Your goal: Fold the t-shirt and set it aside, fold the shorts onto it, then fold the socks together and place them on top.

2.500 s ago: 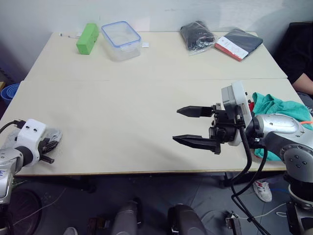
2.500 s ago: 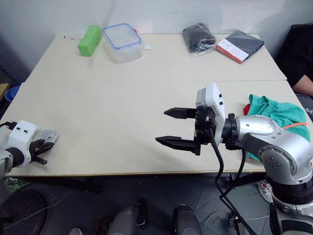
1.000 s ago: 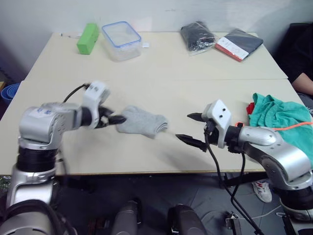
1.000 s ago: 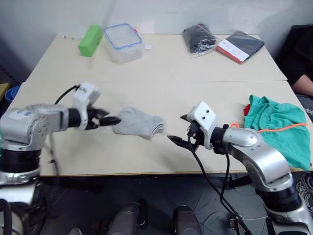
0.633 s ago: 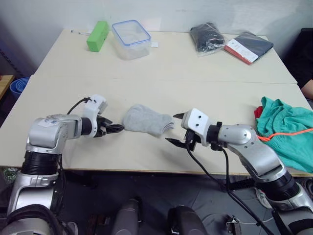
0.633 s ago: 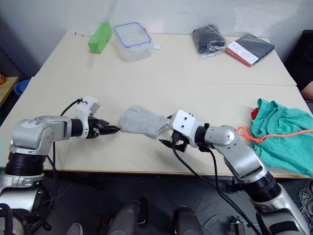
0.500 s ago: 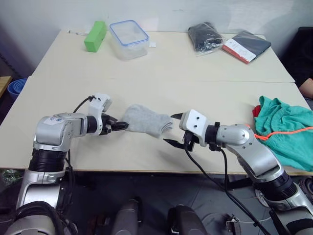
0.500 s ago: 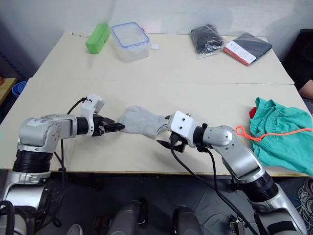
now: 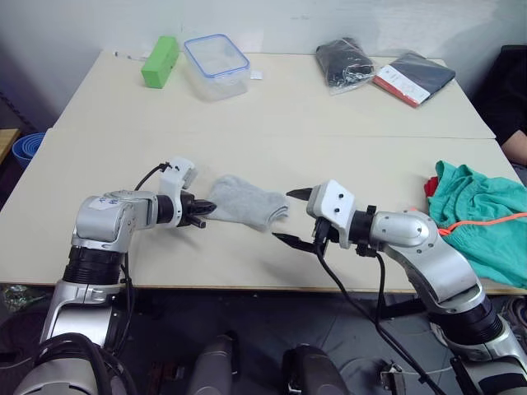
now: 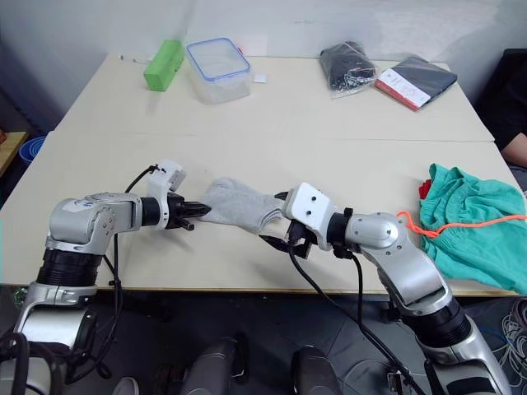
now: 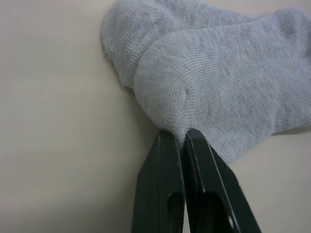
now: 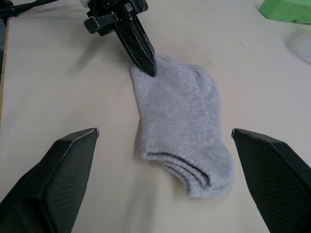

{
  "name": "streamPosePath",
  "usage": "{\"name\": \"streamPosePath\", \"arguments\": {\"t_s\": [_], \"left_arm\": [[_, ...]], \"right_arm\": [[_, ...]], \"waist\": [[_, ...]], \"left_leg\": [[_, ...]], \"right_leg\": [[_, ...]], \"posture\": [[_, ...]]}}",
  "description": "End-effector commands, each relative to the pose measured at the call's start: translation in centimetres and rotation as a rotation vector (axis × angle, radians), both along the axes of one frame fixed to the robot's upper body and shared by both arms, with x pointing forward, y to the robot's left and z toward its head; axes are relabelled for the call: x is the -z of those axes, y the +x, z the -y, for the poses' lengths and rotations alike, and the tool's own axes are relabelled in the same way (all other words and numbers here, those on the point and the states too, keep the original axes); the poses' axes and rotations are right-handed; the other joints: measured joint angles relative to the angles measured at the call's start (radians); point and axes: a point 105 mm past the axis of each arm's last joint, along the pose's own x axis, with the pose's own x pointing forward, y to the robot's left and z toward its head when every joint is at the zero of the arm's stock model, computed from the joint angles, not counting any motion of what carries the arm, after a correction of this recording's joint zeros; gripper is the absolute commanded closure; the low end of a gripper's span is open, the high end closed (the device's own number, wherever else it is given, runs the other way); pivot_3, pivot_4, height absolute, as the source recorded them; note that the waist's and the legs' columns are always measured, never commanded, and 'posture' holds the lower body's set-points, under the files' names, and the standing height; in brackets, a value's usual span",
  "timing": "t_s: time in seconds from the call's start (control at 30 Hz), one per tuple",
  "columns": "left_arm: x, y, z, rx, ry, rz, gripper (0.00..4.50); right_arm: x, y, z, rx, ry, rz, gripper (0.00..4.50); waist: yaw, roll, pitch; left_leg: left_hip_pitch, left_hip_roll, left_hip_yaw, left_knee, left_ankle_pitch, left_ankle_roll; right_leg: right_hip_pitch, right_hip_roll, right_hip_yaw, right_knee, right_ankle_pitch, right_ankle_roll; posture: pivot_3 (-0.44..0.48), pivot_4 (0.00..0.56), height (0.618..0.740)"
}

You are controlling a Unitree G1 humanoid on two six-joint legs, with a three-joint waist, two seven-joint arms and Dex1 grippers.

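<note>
My left gripper point(image 11: 182, 138) pinches the socks point(image 9: 247, 203) by 1 edge, mid-table point(image 9: 272, 115). My right gripper point(image 9: 292, 217) gapes wide just beside them. That thin pinch could slip, unstacking the 2.

I seem to be in a lab or test room: two plain pale tables point(image 9: 272, 123) pushed together against a bare white wall point(image 9: 329, 25), loose cables point(image 10: 506, 333) on the grey floor point(image 9: 165, 346), a blue bucket point(image 9: 25, 151) beside.

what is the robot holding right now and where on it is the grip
The left gripper pinches the socks at their rounded toe end. The right gripper is open, holding nothing.
</note>
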Motion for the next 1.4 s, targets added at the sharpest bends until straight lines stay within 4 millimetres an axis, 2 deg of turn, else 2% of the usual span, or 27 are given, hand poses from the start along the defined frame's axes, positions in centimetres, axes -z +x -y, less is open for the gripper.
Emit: {"name": "streamPosePath", "arguments": {"t_s": [0.03,0.23,0.4,0.63,0.8,0.9,1.03,1.1,1.27,1.37,1.4], "left_arm": [[-2.8,-0.1,0.3,0.045,0.016,0.086,4.49],[-4.4,-0.5,0.4,0.106,0.071,0.121,4.49],[-5.3,0.2,1.1,0.152,0.099,0.165,4.49],[-5.2,2.9,2.5,0.28,0.169,0.218,4.49],[-4.1,3.7,2.4,0.39,0.244,0.197,4.49],[-4.0,4.3,2.2,0.39,0.245,0.204,3.89],[-4.5,4.3,1.9,0.404,0.253,0.247,2.71],[-5.4,4.2,1.6,0.391,0.236,0.285,2.11],[-8.5,3.5,0.1,0.394,0.262,0.45,2.11],[-9.7,2.8,0.2,0.449,0.284,0.54,2.11],[-9.9,2.7,0.5,0.46,0.281,0.56,2.29]], "right_arm": [[-1.2,-0.6,-0.1,-0.009,0.029,0.039,0.0],[-0.9,-0.5,0.2,0.009,0.022,0.037,0.0],[-0.9,-0.5,0.2,0.022,0.033,0.036,0.0],[-0.7,-0.7,0.6,0.036,0.031,0.029,0.0],[-0.7,-0.7,0.9,0.047,0.034,0.022,0.0],[-0.5,-0.7,1.0,0.057,0.038,0.016,0.0],[-0.2,-1.0,0.9,0.07,0.054,-0.004,0.0],[0.0,-1.1,0.9,0.075,0.055,-0.01,0.0],[0.0,-0.9,0.7,0.071,0.052,-0.003,0.0],[0.0,-0.3,0.1,0.077,0.078,-0.019,0.0],[0.0,0.1,-0.3,0.079,0.085,-0.025,0.19]], "waist": [[-0.001,0.0,0.0],[0.001,0.0,0.0],[0.001,0.0,0.0],[0.003,0.0,0.0],[0.0,0.0,0.0],[0.0,0.0,0.0],[0.001,0.0,0.0],[0.0,0.0,0.0],[-0.008,0.0,0.0],[-0.008,0.0,0.0],[-0.009,0.0,0.0]], "left_leg": [[0.0,0.0,0.0,0.0,0.0,0.0],[0.0,0.0,0.0,0.0,0.0,0.0],[0.0,0.0,0.0,0.0,0.0,0.0],[0.0,0.0,0.001,0.0,0.0,0.0],[0.0,0.0,0.002,0.001,0.0,0.0],[0.0,0.0,0.002,0.0,0.0,0.0],[-0.001,0.0,0.002,0.001,0.0,0.0],[-0.001,0.0,0.001,0.001,0.0,0.0],[-0.001,0.001,0.001,0.002,0.0,0.0],[-0.001,0.0,0.001,0.002,0.0,0.0],[-0.001,0.0,0.001,0.002,0.0,0.0]], "right_leg": [[0.0,0.0,0.0,0.0,0.0,0.0],[0.0,0.0,0.0,0.0,0.0,0.0],[0.0,0.0,0.0,0.0,0.0,0.0],[0.0,0.0,0.0,0.0,0.0,0.0],[0.0,0.0,0.0,0.0,0.0,0.0],[-0.001,0.0,0.0,0.0,0.0,0.0],[-0.002,0.0,0.0,0.0,0.0,-0.001],[-0.001,0.0,0.0,0.001,0.0,-0.001],[-0.002,0.0,0.0,0.002,0.0,-0.001],[-0.001,0.0,0.0,0.003,0.0,-0.001],[-0.001,0.0,0.0,0.003,0.0,-0.001]], "posture": [[0.0,0.15,0.74],[0.0,0.15,0.74],[0.0,0.15,0.74],[0.0,0.15,0.74],[0.0,0.15,0.74],[0.0,0.15,0.74],[0.0,0.15,0.74],[0.0,0.15,0.74],[0.0,0.15,0.74],[0.0,0.15,0.74],[0.0,0.15,0.74]]}}
